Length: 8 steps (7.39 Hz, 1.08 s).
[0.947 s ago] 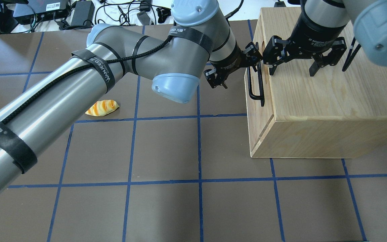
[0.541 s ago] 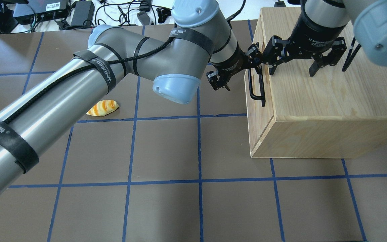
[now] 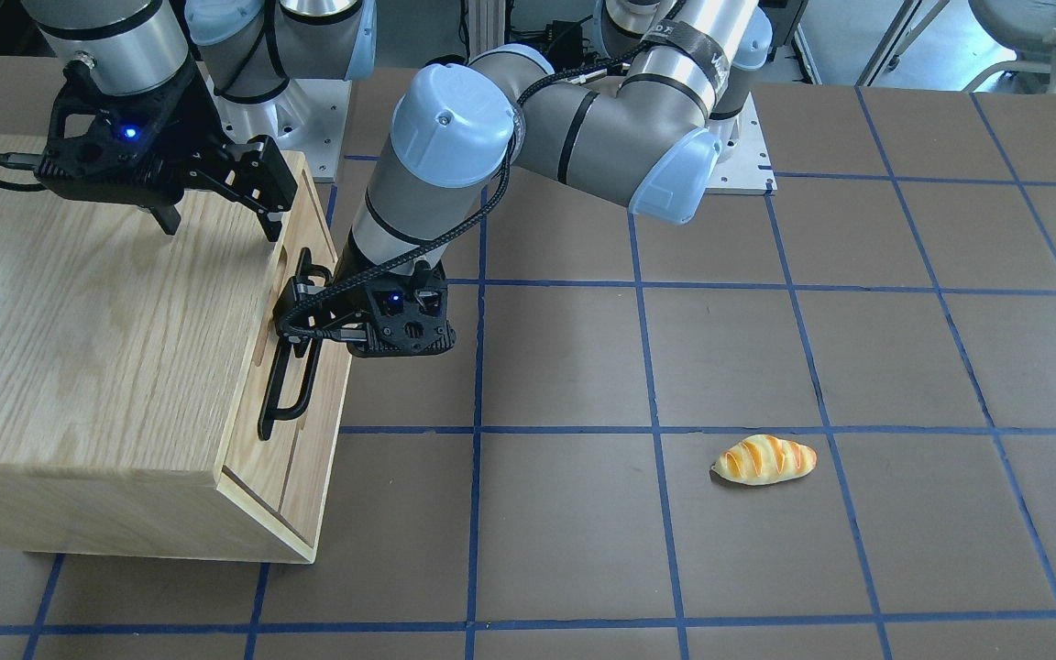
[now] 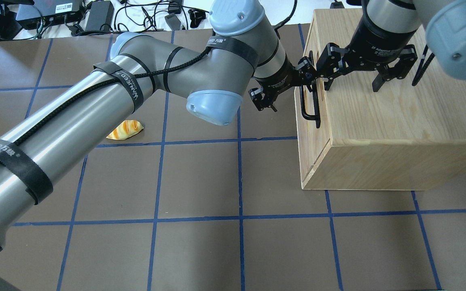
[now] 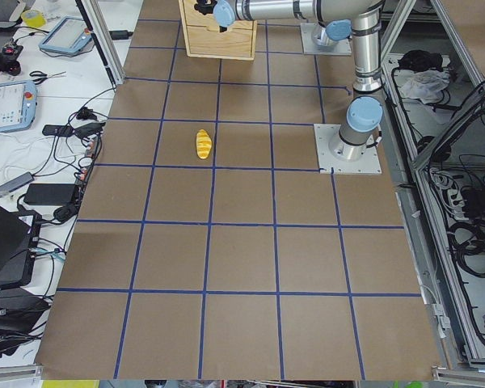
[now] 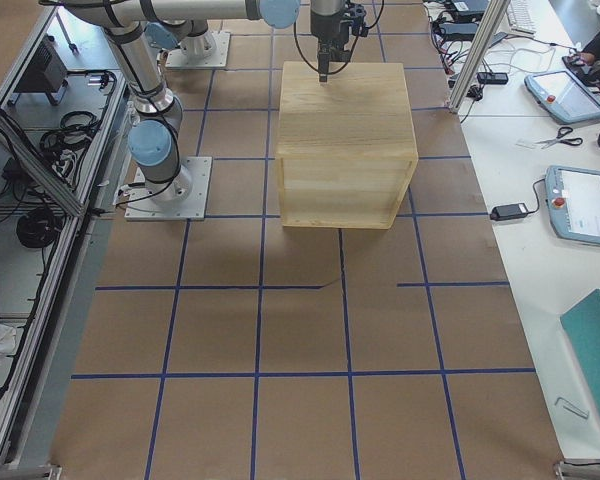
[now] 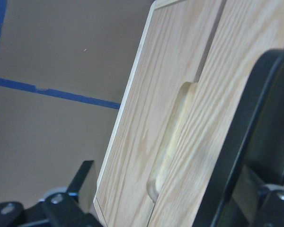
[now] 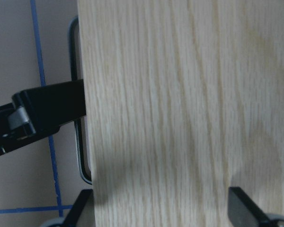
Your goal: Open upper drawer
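Note:
The light-oak cabinet (image 4: 395, 113) stands at the table's right. Its upper drawer (image 4: 314, 137) has a black bar handle (image 4: 310, 107) and sits flush with the plain panel (image 3: 303, 495) below it. My left gripper (image 4: 291, 91) is open at the handle's far end. One finger (image 4: 306, 69) is by the bar and the drawer front; the other stands out over the table. I cannot tell whether it touches the bar. The left wrist view shows the routed slot (image 7: 173, 142) and the bar (image 7: 246, 142) close up. My right gripper (image 4: 352, 87) is open, with its fingertips on the cabinet top near its front edge.
A toy bread roll (image 4: 124, 129) lies on the brown mat (image 4: 200, 182) left of the cabinet, behind my left arm. Cables and power bricks (image 4: 95, 16) lie beyond the table's far edge.
My left gripper has moved a little right, closer to the handle and drawer front. The drawer and my right gripper have not moved.

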Tool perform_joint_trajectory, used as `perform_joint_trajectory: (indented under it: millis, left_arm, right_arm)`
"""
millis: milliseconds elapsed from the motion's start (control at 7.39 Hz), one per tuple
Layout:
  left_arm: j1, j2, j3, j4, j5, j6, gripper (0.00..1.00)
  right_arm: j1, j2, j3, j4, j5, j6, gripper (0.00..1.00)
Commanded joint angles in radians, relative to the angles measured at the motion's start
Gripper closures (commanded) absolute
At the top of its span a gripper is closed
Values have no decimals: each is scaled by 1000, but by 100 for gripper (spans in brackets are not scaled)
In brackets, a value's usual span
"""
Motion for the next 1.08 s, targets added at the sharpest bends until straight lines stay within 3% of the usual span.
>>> perform_joint_trajectory:
  millis: [0, 947]
  left_arm:
    - [3, -2, 1, -1, 13, 5, 0]
    - [31, 10, 7, -34, 74, 47, 0]
  right_arm:
    - [0, 0, 0, 0, -1, 0, 0]
    - [0, 0, 0, 0, 1, 0, 0]
